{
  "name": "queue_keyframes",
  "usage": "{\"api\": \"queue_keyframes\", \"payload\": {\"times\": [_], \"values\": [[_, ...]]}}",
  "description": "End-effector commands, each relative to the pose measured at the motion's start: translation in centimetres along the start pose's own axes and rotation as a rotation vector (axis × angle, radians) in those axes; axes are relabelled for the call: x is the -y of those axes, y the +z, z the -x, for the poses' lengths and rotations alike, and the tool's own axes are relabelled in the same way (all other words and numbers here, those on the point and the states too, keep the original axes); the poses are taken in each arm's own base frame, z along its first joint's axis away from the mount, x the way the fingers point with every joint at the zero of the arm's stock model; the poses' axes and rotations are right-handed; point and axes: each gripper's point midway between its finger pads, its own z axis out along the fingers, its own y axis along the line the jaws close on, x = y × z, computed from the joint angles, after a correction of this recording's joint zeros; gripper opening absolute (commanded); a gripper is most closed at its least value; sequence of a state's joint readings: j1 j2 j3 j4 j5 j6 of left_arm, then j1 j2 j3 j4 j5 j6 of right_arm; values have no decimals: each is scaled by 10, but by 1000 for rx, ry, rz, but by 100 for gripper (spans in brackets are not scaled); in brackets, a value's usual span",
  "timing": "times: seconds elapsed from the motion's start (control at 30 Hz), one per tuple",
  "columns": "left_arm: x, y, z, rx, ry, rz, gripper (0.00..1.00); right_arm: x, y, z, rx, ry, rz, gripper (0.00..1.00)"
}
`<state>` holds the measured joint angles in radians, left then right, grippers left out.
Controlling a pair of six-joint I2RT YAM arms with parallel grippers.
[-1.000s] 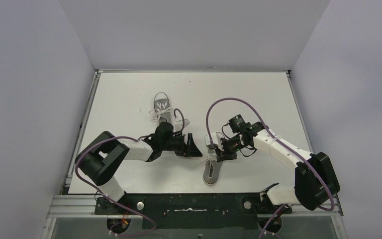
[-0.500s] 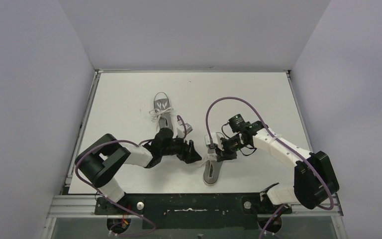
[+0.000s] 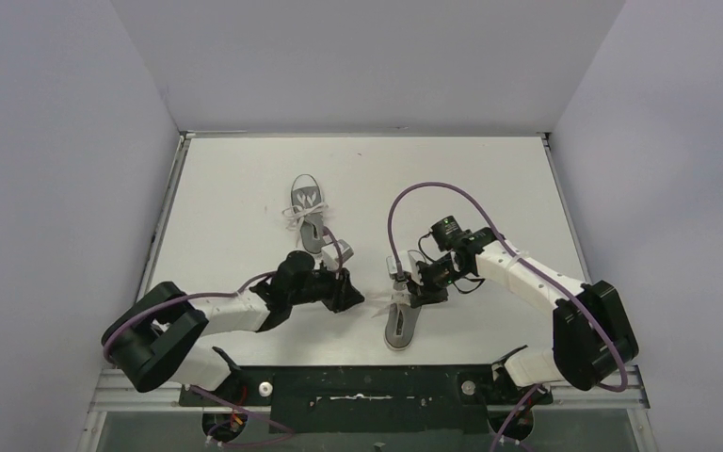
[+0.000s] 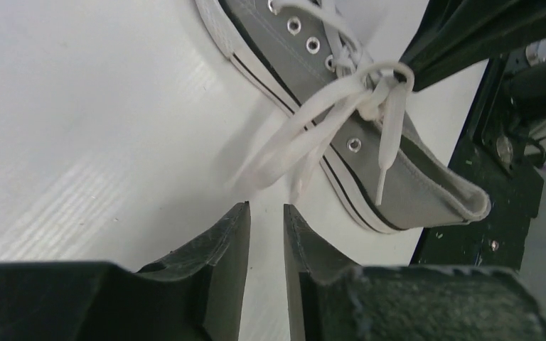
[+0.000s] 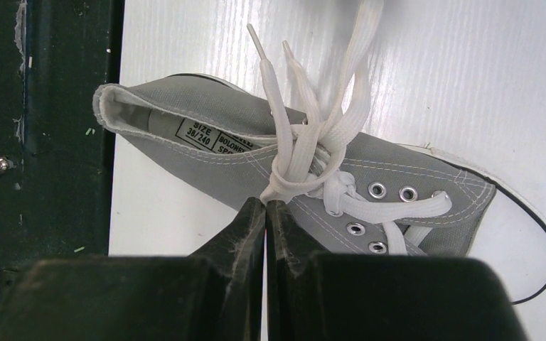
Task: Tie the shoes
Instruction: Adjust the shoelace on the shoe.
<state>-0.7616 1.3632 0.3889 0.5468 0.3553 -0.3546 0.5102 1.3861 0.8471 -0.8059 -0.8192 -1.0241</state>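
Fingertips of the right gripper (image 5: 265, 204) were seen nearly closed with a small gap between them, clamped on the lace loop (image 5: 279, 186) where it left the knot above the eyelets. The pinched part itself was hidden behind the black pads. From that knot, two lace ends (image 5: 274, 67) were fanned out across the table (image 3: 490, 179), and the widest strands were cut off by the top edge of the right wrist view.

The left gripper (image 4: 265, 209) was held low just beside the same shoe. Its fingers (image 4: 231, 241) were parted by a narrow slot through which bare tabletop could be seen. Nothing was caught in the slot. The blurred lace tips (image 4: 245, 177) lay just beyond the fingertips, and contact could not be made out.

The near shoe (image 3: 398, 325), a grey canvas sneaker, was placed between the two grippers with its heel toward the near table edge. Its toe was cut off in the left wrist view. A size label (image 5: 195, 131) inside the collar was partly covered by the laces.

The far shoe (image 3: 307, 202) was set well apart toward the back of the table, with its heel end visible beside the left arm. Its laces were too small to be read as tied or loose. The black base rail (image 3: 358, 386) was seen along the near edge.
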Motion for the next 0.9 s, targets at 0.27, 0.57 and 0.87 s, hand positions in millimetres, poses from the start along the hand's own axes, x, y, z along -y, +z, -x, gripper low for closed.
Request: {"api": "queue_keyframes", "payload": {"times": [0.27,0.57,0.87], "values": [[35,40,-10,-61,136,-207,38,11,-11,19,39,-56,-27,0],[38,62,-15,-102,148,-228,35,11,-11,16,34,-52,-32,0],[37,43,-38,-149,140,-213,0,15,-12,20,40,-56,-43,0]]}}
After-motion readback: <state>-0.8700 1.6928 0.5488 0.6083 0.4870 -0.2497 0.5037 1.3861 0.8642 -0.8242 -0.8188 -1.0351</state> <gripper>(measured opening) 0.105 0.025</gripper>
